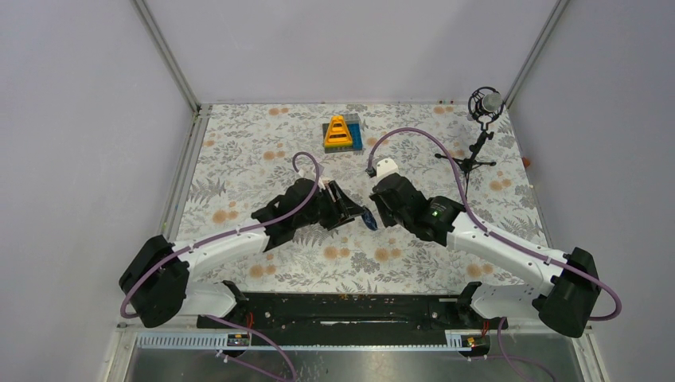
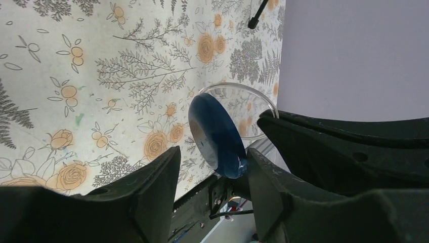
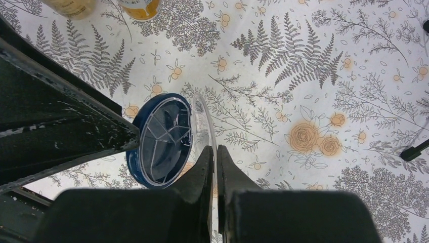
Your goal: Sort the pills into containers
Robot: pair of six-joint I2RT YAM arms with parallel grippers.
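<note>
The round dark-blue dish (image 1: 368, 218) is held on edge above the table between the two grippers. Its clear lid (image 3: 205, 116) stands open beside it. My right gripper (image 3: 216, 149) is shut on the rim of the clear lid. My left gripper (image 2: 212, 152) is open around the dish (image 2: 217, 134), whose edge rests against the right finger (image 2: 268, 187). The dish's inside shows clear dividers (image 3: 164, 136). Two bottles show only partly at the top edge of the right wrist view, one amber (image 3: 71, 6) and one with an orange label (image 3: 141, 6). I see no pills.
The yellow triangular toy (image 1: 341, 131) on its grey-blue base stands at the back centre. A microphone on a small stand (image 1: 484, 107) is at the back right, with a leg (image 3: 415, 149) in the right wrist view. Metal frame rails run along the table's sides.
</note>
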